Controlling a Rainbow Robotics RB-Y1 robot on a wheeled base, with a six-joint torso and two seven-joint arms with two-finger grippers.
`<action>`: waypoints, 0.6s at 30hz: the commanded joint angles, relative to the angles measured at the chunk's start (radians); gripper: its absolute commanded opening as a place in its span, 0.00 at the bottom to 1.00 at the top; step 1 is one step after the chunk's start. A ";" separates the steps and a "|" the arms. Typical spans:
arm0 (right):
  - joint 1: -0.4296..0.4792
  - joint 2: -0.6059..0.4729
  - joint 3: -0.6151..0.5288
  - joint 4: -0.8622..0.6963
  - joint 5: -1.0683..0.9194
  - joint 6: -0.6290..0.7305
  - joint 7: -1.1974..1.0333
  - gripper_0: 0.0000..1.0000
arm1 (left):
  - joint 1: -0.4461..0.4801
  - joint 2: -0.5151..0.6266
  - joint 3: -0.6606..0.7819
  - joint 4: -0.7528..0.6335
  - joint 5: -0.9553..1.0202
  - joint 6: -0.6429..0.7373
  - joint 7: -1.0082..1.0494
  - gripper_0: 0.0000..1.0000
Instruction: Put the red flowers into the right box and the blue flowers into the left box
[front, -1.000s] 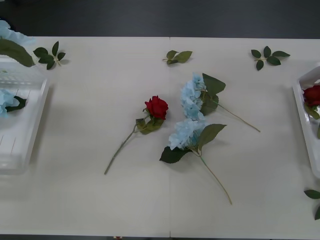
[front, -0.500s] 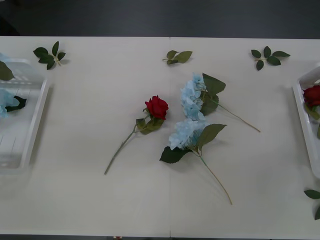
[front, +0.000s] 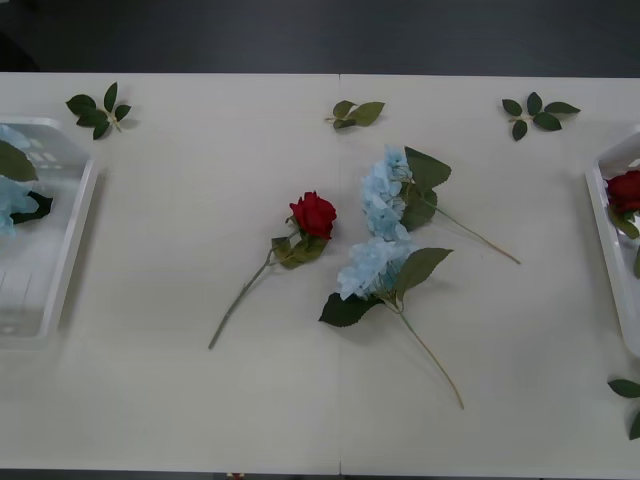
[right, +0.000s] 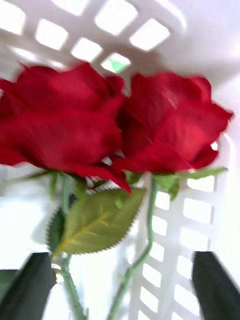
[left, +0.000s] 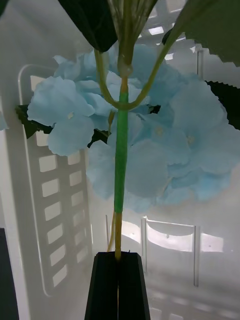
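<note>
Three red flowers (front: 314, 214), four blue flowers (front: 383, 195) (perhaps).

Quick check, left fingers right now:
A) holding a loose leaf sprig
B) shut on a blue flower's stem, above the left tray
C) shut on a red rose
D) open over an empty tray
B: in the left wrist view the black left fingers are shut together on the green stem of a blue flower, with the slotted white left tray behind it.

table (front: 180, 400) | leaf sprigs (front: 98, 108) near far edge, right corner
</note>
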 joint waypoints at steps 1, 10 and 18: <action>-0.020 -0.025 0.015 -0.064 0.007 0.003 0.083 1.00 | -0.021 0.025 0.013 0.002 -0.011 -0.010 -0.038 0.00; -0.022 -0.092 -0.008 -0.281 -0.115 0.168 0.126 1.00 | -0.019 0.025 0.013 -0.035 0.015 0.030 -0.066 1.00; -0.042 -0.108 -0.094 -0.506 -0.210 0.415 0.134 1.00 | -0.021 0.025 0.073 -0.191 0.189 0.214 -0.173 1.00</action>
